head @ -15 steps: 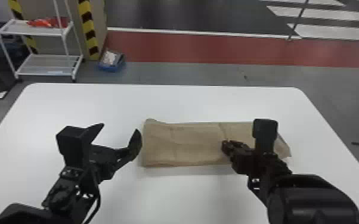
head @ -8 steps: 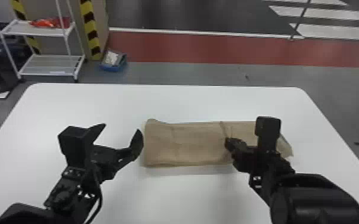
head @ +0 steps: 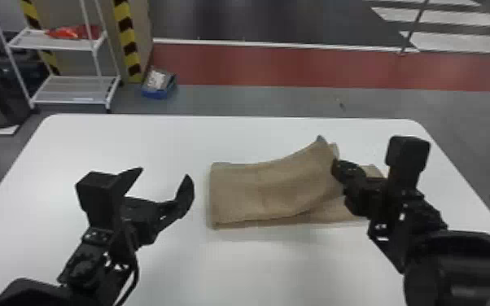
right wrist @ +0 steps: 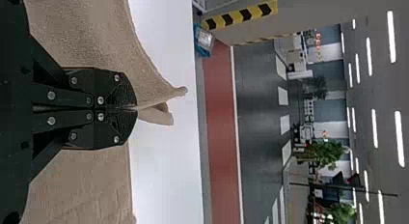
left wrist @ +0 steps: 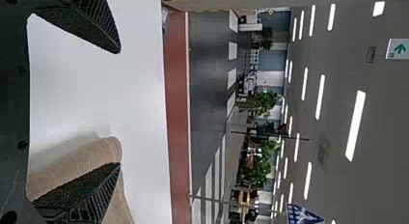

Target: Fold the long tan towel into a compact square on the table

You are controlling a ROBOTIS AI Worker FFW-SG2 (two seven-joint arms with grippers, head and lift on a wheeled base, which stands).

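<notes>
Nearest, the black left arm (head: 110, 228) and right arm (head: 451, 264) are seen reaching in over the white tabletop (head: 134, 138). The left tool (head: 162, 174) is held above the tabletop's left part, just beside the towel's left end; its fingers are spread wide, and nothing is gripped between them.

The tan towel (head: 264, 191) is laid in a folded strip roughly parallel to the tabletop's far edge, most of it right of the middle. Its left end is left flat, with the layers stacked along the near side. Toward the tabletop's right edge, the lower layer (head: 329, 213) is spread flat and is partly covered by the right arm. The upper layer's right end is raised off it in a slope and is pinched by the right tool (head: 335, 165), whose fingers are closed together on the cloth. Past the fingertips, two loose ends of cloth are pointed toward the tabletop's far edge, one of them forming a small peak.

Beyond the rounded far left corner, a blue box (head: 154, 92) and a white rack (head: 69, 91) are stood on the grey floor, with a red item (head: 73, 31) placed on the rack's upper shelf. Beyond the far edge, the floor is crossed by a red band (head: 276, 67).
</notes>
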